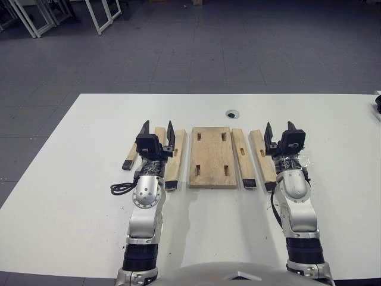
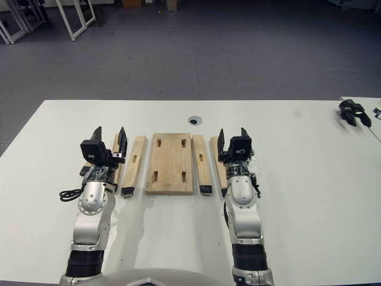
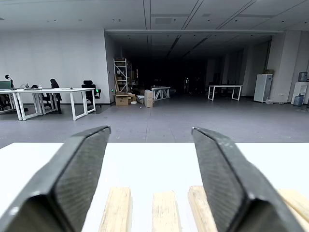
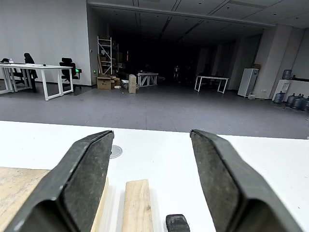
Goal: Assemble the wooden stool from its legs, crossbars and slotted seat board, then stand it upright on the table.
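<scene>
Seat board point(image 1: 209, 157) lies unassembled; your left gripper point(image 1: 157, 126) and right gripper point(image 1: 279, 126) have their jaws released. Next, you'd likely grasp the leg point(image 1: 176, 156) at its nine o'clock.

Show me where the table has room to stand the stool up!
Bare white table lies left of the left pincer, right of the right pincer, and near the robot between its arms, in front of the seat board. Crowded: the middle row, where wooden pieces lie close beside the board under both open pincers.
</scene>
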`<state>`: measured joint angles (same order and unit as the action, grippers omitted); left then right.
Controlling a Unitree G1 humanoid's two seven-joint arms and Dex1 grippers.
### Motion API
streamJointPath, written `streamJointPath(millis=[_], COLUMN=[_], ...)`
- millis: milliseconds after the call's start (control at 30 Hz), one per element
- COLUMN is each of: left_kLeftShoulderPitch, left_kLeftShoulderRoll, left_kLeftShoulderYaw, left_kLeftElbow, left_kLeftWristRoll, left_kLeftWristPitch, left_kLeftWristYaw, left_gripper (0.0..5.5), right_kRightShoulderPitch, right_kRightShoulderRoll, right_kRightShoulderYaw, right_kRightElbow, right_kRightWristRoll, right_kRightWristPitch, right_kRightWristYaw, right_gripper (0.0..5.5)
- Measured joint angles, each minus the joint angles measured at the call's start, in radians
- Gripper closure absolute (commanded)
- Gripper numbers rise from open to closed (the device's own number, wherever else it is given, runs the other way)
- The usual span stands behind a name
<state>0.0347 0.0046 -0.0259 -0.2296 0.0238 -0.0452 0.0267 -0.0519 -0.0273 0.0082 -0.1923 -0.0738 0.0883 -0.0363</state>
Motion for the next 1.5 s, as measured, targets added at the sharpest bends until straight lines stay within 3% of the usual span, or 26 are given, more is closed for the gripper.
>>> streamJointPath(millis=[1500], left_kLeftShoulderPitch=[0.007], left_kLeftShoulderRoll=[-0.005], left_kLeftShoulderYaw=[0.003], left_kLeftElbow=[-0.013], left_kLeftWristRoll=[0.022], left_kLeftWristPitch=[-0.003], left_kLeftWristYaw=[0.001], left_gripper=[2.65], right_kRightShoulderPitch=[-0.001], right_kRightShoulderRoll=[-0.033], right_kRightShoulderYaw=[-0.013], right_kRightElbow=[-0.019], right_kRightWristRoll=[0.023], right_kRightWristPitch=[0.084], right_kRightWristYaw=[0.081], right_gripper=[2.61])
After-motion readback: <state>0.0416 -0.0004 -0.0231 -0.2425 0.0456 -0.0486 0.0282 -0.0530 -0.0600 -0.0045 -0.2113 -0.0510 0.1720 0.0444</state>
